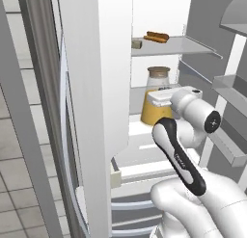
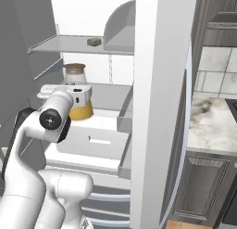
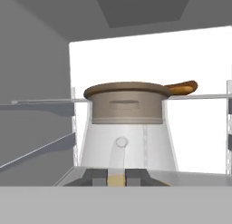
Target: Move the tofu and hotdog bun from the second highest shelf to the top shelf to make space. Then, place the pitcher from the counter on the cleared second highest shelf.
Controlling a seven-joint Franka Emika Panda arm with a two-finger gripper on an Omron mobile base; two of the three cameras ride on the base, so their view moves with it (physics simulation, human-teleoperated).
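At the bottom centre of the hand view the gripper [image 3: 117,177] has its fingers pinched narrow on the pale handle of the pitcher [image 3: 124,128], which rises just ahead with its brown lid across the middle of the frame. In the left base view the arm [image 1: 181,157] reaches up from the lower right into the open fridge, and the pitcher [image 1: 155,99] sits at centre, seemingly still held in the air at the front of the second highest shelf, though the hand hides its base. Above it, at upper centre, the top shelf [image 1: 193,46] carries the hotdog bun [image 1: 157,36] with the tofu [image 1: 136,43] just beside it on the left. Both foods look moved already; what remains, I judge, is moving the pitcher further in over the shelf, setting it down, letting go and backing out.
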